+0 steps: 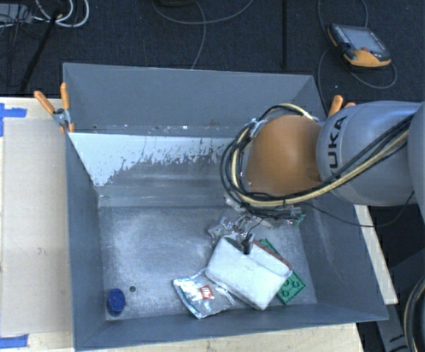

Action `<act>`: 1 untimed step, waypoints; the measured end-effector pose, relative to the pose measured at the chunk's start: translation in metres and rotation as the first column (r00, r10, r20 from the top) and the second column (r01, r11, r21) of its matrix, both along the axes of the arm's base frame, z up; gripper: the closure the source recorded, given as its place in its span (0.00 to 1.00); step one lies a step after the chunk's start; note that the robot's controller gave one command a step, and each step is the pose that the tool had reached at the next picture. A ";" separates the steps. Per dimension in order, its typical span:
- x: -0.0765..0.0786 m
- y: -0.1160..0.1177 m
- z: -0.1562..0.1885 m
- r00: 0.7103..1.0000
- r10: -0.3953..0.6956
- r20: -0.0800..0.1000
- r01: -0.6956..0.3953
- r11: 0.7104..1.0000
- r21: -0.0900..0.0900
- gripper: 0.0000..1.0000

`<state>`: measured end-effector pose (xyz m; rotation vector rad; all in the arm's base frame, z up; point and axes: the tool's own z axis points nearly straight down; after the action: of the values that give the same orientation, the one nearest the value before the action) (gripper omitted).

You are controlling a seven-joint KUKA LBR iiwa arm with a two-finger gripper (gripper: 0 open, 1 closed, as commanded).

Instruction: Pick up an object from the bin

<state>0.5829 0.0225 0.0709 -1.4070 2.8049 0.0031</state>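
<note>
We start with the grey bin [153,196], whose floor is mostly bare; the few loose things lie along its near side. The arm reaches in from the right, and its gripper [240,239] hangs low, just above the upper corner of a white padded pack [247,276], the largest thing here, which lies flat right of centre. We cannot tell how far the gripper is open, and we see nothing held in it.

We judge the white pack to be light and soft, likely to sag or fold if pinched at a corner. A hold across one of its narrower edges, or on a bunched fold, looks safer than one on the broad flat face.

Touching its left end is a crinkled clear packet [200,296] with a red mark. It is probably slippery film, thin and hard to pinch. A green flat piece [291,287] pokes out from under the pack's right end and looks stiff. Well apart, in the near left corner, sits a small blue round thing [115,301].
</note>
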 end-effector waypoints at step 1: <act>-0.021 0.011 0.037 1.000 0.018 0.000 -0.018 1.000 -0.002 1.00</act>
<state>0.5621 0.0332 0.1079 -1.4326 2.7929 0.0001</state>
